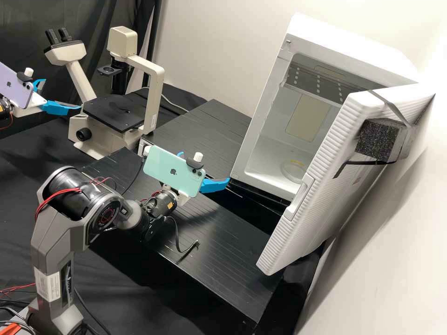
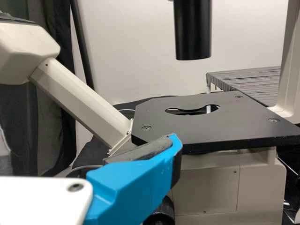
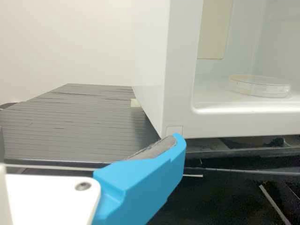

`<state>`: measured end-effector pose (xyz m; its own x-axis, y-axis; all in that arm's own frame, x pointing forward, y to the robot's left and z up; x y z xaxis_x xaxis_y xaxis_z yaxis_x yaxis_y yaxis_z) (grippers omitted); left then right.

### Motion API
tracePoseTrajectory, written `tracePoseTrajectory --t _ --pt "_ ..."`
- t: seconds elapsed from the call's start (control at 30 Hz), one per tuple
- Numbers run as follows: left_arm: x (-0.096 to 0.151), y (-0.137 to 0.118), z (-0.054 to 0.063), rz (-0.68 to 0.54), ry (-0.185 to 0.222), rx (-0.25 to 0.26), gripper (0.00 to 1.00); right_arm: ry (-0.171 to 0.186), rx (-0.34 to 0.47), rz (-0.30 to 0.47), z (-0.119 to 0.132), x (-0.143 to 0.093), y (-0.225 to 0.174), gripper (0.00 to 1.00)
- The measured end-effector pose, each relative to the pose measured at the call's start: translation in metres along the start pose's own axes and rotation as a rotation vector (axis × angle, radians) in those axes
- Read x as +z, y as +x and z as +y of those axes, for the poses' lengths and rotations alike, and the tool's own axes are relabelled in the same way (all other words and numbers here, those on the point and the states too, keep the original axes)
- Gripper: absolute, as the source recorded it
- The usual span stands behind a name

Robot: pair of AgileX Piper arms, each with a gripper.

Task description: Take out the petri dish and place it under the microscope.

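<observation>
1. Petri dish (image 3: 260,88) lies flat inside the open white chamber (image 1: 335,37), its doorway leaving access.
2. Right pincer (image 1: 204,166) is spread wide near that doorway, presumably to grasp it.
3. Left pincer (image 1: 63,93), also wide, is beside the microscope stage (image 2: 239,121).

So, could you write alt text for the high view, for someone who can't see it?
A shallow clear dish sits inside a white cabinet with its door open. The right robot arm stands in front, its end near the cabinet's lower corner; the left arm is beside a cream microscope farther back.
</observation>
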<state>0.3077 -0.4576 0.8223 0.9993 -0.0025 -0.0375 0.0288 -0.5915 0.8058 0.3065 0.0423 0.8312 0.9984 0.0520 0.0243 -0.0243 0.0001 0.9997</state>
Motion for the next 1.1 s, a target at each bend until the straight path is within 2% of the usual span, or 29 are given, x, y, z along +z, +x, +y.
tracePoseTrajectory --t 0.33,0.5,0.57,0.67,0.8,0.97,1.1 --pt "0.0 0.0 0.0 0.0 0.0 0.0 1.0 0.0 0.002 0.002 0.0 0.0 0.0 1.0" --pt "0.0 0.0 0.0 0.0 0.0 0.0 1.0 -0.017 0.043 0.008 0.005 0.013 -0.018 1.0" --pt "0.0 0.0 0.0 0.0 0.0 0.0 1.0 -0.019 0.074 0.007 0.013 0.02 -0.027 1.0" --pt "0.0 0.0 0.0 0.0 0.0 0.0 1.0 0.004 0.124 0.007 0.023 0.03 -0.041 1.0" --pt "0.0 0.0 0.0 0.0 0.0 0.0 1.0 0.013 0.178 -0.009 0.041 0.043 -0.053 1.0" --pt "0.0 0.0 0.0 0.0 0.0 0.0 1.0 0.007 0.237 -0.053 0.059 0.057 -0.057 1.0" --pt "0.0 0.0 0.0 0.0 0.0 0.0 1.0 -0.005 0.28 -0.058 0.073 0.064 -0.048 1.0"
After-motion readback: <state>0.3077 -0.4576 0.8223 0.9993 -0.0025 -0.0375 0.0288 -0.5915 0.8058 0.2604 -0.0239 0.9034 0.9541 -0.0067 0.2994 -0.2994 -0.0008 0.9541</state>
